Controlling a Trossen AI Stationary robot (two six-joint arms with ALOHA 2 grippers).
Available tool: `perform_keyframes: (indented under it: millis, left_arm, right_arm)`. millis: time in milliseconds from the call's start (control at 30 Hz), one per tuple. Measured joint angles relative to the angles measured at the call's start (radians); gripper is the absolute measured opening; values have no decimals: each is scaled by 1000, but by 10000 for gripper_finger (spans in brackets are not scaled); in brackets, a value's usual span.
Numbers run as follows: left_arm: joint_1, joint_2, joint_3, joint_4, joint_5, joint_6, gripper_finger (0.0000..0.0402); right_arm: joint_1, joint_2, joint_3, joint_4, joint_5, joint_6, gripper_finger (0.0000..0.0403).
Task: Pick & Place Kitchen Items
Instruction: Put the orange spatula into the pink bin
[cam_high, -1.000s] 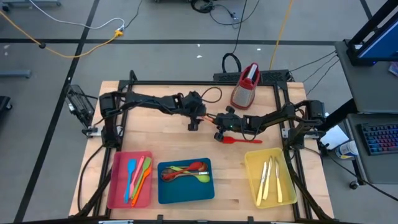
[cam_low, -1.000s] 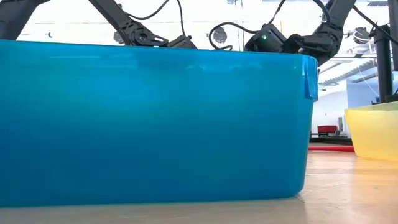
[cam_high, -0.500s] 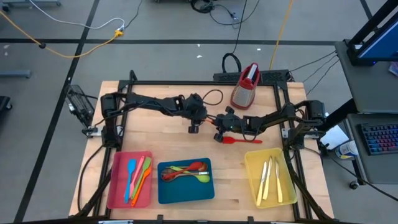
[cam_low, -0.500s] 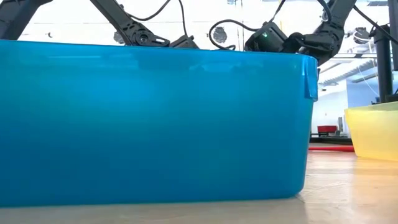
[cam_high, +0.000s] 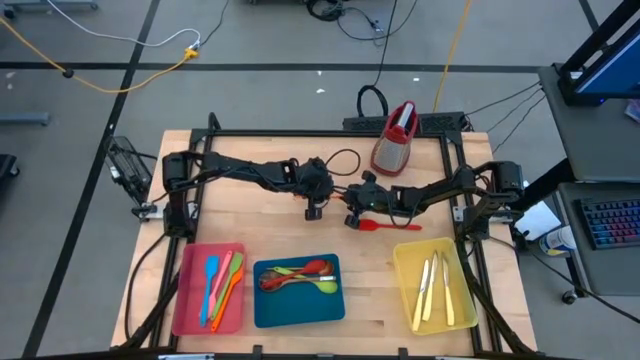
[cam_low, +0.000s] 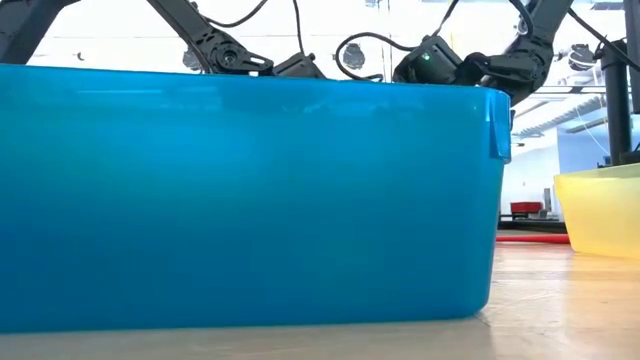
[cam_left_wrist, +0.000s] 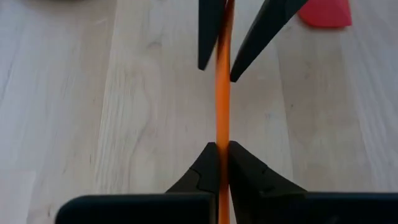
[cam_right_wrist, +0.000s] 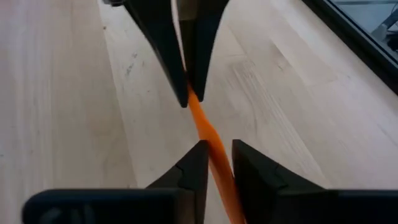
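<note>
An orange utensil, a thin strip seen edge-on, hangs above the table's middle between my two grippers. My left gripper is shut on one end of it. My right gripper faces it from the right, and the strip's other end runs between its slightly parted fingers. A red spatula lies flat on the wood just right of my right gripper. Spatulas lie in the red tray, spoons in the blue tray, and knives in the yellow tray. My left gripper pinches the orange strip's flat sides between its two fingers, which lie along it, slanting down from the table's left. The strip stands on edge, clear of the table. My right gripper has a gap beside the strip; whether a finger touches it, I cannot tell.
A red-topped metal grater stands at the far edge behind my right arm. The three trays line the near edge; the blue one's wall fills the low view. Bare wood lies between the grippers and the trays.
My left gripper has moved a little toward the near edge. My right gripper and the red spatula have stayed where they were.
</note>
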Motion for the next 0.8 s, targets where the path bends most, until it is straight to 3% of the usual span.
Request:
perform_keyframes:
  millis: [233, 400, 700, 800]
  left_arm:
    - [-43, 0, 1, -8, -100, -41, 27]
    - [-56, -6, 1, -49, -109, -70, 12]
    - [-82, -152, 1, -226, -276, -125, 29]
    - [-106, -234, 2, -294, -293, -221, 16]
  right_arm:
    - [4, 0, 2, 10, -21, -3, 133]
    - [8, -18, 2, 0, -22, -47, 166]
    - [61, -182, 2, -33, -23, -51, 170]
    - [83, -244, 2, -54, -23, -64, 167]
